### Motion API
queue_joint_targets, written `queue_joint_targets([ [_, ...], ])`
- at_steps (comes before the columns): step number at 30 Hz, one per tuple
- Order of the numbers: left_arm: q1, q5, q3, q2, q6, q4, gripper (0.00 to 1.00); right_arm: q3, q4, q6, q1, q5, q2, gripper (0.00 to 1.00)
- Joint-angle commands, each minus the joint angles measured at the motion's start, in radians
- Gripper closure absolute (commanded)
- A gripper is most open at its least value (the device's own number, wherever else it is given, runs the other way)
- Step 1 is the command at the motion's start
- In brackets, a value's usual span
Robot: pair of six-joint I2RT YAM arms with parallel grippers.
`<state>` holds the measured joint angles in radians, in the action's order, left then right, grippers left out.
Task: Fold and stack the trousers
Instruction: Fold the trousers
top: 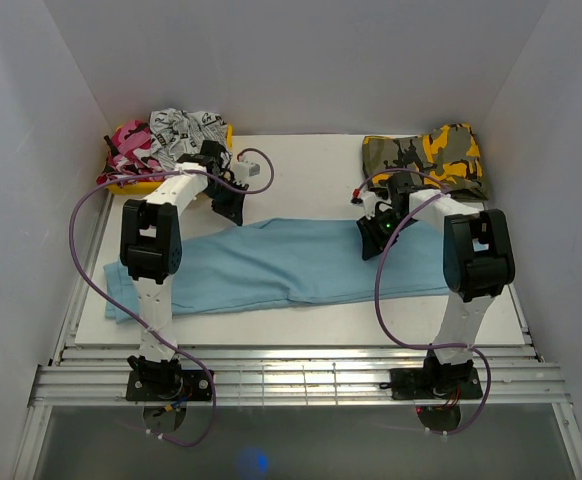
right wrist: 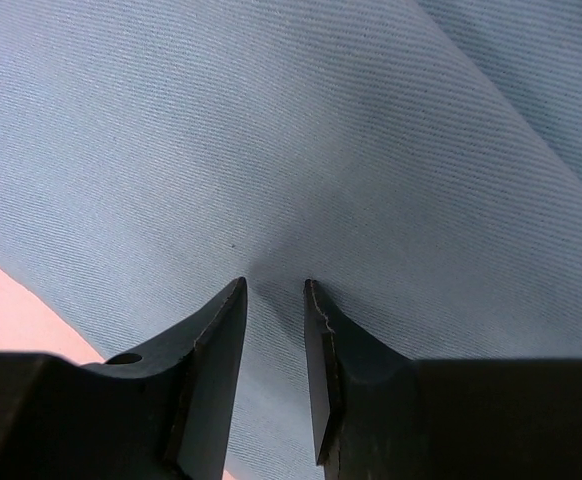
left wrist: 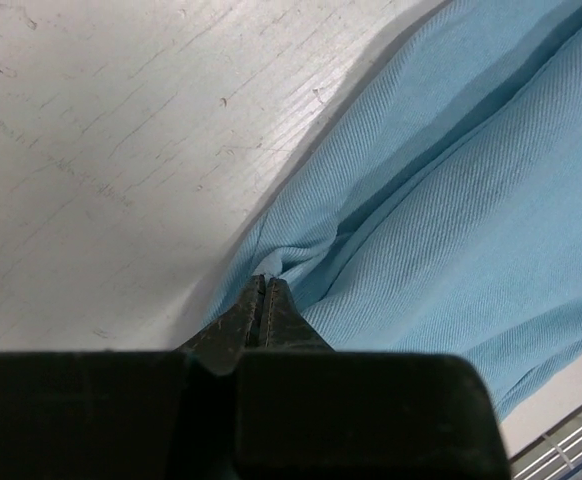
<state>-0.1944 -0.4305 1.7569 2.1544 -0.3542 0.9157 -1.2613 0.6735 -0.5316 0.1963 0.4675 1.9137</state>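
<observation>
Trousers (top: 291,262) lie spread flat across the middle of your table (top: 311,165), running left to right, with a heap of printed clothes (top: 176,135) in the far left corner and a camouflage garment (top: 426,158) in the far right one. Your left gripper (left wrist: 263,287) is clamped tight on a small pucker of cloth at their far edge. Your right gripper (right wrist: 274,288) presses on the cloth with its fingers a narrow gap apart; whether any cloth is caught between them cannot be told.
</observation>
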Motion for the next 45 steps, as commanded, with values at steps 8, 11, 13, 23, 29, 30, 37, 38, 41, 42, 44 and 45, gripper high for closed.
queue_joint_targets([
  [8, 0.036, 0.104, 0.024, -0.106, 0.0, -0.185, 1.0, 0.053, 0.072, -0.028, -0.017, -0.099, 0.013, 0.64],
  [11, 0.039, 0.14, -0.016, -0.122, 0.009, -0.256, 1.0, 0.054, 0.075, -0.031, -0.017, -0.098, 0.011, 0.65],
  [13, 0.038, 0.16, -0.04, -0.134, 0.014, -0.314, 1.0, 0.06, 0.075, -0.033, -0.015, -0.098, 0.013, 0.65],
  [23, 0.016, 0.068, -0.073, -0.113, 0.004, -0.449, 0.89, 0.05, 0.095, -0.025, -0.017, -0.063, 0.005, 0.66],
  [29, 0.018, 0.079, -0.091, -0.266, 0.055, -0.468, 0.15, -0.033, 0.09, -0.018, -0.05, 0.005, -0.106, 0.48],
  [30, 0.019, 0.079, -0.105, -0.336, 0.058, -0.466, 0.08, -0.076, 0.095, -0.018, -0.072, 0.014, -0.119, 0.44],
  [37, 0.108, -0.033, -0.379, -0.672, 0.152, -0.444, 0.02, -0.158, 0.124, 0.008, -0.25, 0.18, -0.226, 0.1],
  [38, 0.115, -0.031, -0.404, -0.689, 0.13, -0.367, 0.02, -0.161, 0.182, 0.001, -0.267, 0.227, -0.231, 0.1],
  [41, 0.175, -0.027, -0.487, -0.717, 0.095, -0.246, 0.21, -0.155, 0.286, -0.063, -0.297, 0.211, -0.202, 0.07],
  [42, 0.196, -0.039, -0.534, -0.722, 0.089, -0.188, 0.23, -0.144, 0.351, -0.085, -0.311, 0.186, -0.193, 0.11],
  [44, 0.309, -0.027, -0.568, -0.731, 0.071, -0.126, 0.3, -0.068, 0.354, -0.119, -0.331, 0.145, -0.189, 0.2],
  [45, 0.335, -0.004, -0.592, -0.734, 0.064, -0.106, 0.3, -0.037, 0.322, -0.122, -0.349, 0.094, -0.193, 0.22],
])
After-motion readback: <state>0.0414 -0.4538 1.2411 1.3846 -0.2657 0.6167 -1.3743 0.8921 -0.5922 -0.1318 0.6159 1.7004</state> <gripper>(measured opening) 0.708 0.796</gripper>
